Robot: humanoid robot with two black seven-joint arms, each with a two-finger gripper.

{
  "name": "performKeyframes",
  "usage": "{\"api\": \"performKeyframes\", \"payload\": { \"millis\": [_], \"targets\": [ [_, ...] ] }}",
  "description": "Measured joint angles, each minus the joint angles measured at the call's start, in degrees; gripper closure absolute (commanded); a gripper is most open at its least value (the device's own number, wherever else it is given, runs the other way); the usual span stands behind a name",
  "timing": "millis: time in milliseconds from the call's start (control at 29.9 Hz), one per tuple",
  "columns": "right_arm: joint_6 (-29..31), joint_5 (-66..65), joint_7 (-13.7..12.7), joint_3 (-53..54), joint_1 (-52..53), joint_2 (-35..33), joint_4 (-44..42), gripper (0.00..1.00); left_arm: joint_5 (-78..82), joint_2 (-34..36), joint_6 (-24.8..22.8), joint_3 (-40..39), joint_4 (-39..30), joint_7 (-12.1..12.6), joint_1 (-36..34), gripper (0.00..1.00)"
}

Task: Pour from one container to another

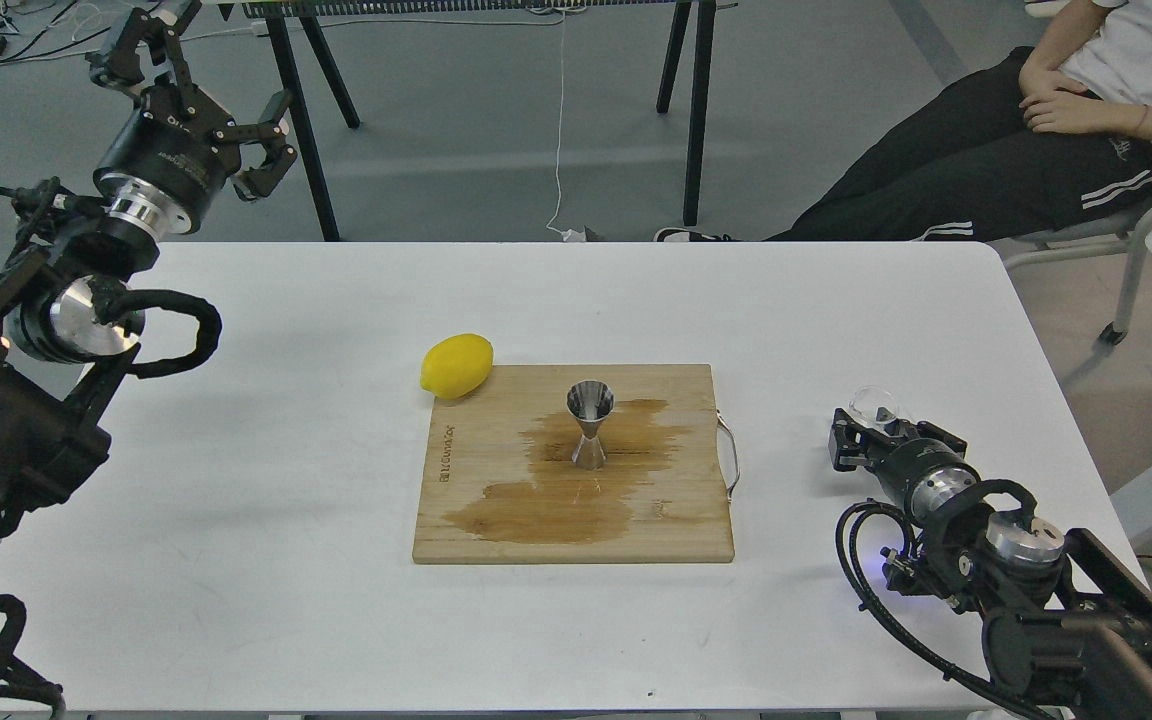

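The steel jigger [590, 426] stands upright in the middle of a wooden cutting board [496, 480], on a dark wet stain. The clear glass cup [875, 404] sits on the white table to the right of the board. My right gripper [871, 432] is low on the table with its fingers around the cup's near side; the cup rests on the table. My left gripper [211, 85] is raised high at the far left, past the table's back edge, open with nothing in it.
A yellow lemon [456, 365] lies at the board's back left corner. The board has a wire handle [731, 455] on its right side. A seated person [1036, 130] is beyond the back right of the table [236, 560]; table legs stand behind.
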Motion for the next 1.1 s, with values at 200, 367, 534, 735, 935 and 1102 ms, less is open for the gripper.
{"api": "performKeyframes", "payload": {
  "millis": [200,367,534,735,935,1102],
  "targets": [
    [-0.1,-0.3,0.5,-0.3,0.1,0.0,0.0,0.64,0.0,0.0,0.0,0.0,0.0,0.0,0.0,0.0],
    [-0.1,-0.3,0.5,-0.3,0.2,0.0,-0.1,0.57,0.0,0.0,0.0,0.0,0.0,0.0,0.0,0.0],
    [-0.1,-0.3,0.5,-0.3,0.5,-0.1,-0.1,0.37,0.0,0.1,0.0,0.0,0.0,0.0,0.0,0.0],
    [-0.1,-0.3,0.5,-0.3,0.5,-0.1,0.0,0.05,0.0,0.2,0.0,0.0,0.0,0.0,0.0,0.0],
    [-0.2,-0.3,1.2,-0.3,0.6,-0.3,0.0,0.04,0.0,0.2,0.1,0.0,0.0,0.0,0.0,0.0],
    [0.0,-0.3,1.6,-0.3,0.6,-0.3,0.4,0.03,0.0,0.1,0.1,0.0,0.0,0.1,0.0,0.0]
  ]
}}
